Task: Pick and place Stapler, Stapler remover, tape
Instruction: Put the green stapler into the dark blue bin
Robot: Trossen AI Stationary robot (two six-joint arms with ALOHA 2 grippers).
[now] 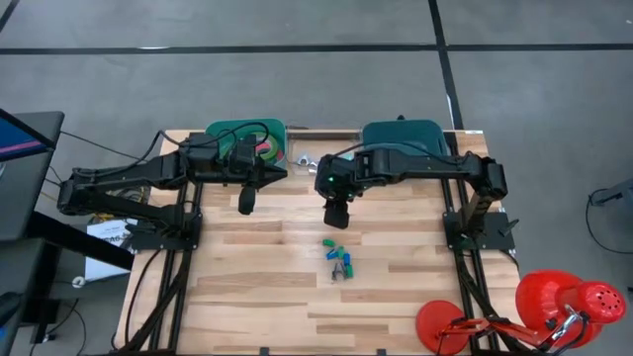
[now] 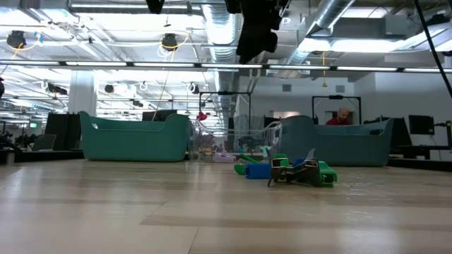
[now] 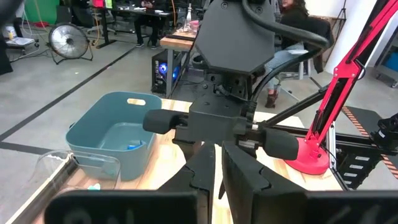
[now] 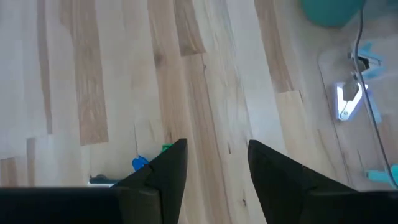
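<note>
The tape (image 1: 265, 150), green and pinkish-red rings, lies in the left teal bin (image 1: 220, 131) at the table's (image 1: 257, 297) eleven o'clock edge, partly hidden by the left arm. A cluster of small green and blue pieces (image 1: 338, 259) sits near the table's centre, at six o'clock from the right gripper (image 1: 337, 215). That gripper hangs above the wood with its fingers (image 4: 163, 171) parted and nothing between them. The left gripper (image 1: 245, 201), at nine o'clock from it, has its fingers (image 3: 202, 171) pressed together, holding nothing. A second teal bin (image 1: 404, 133) stands at one o'clock, with a clear tray (image 1: 307, 150) between the bins.
</note>
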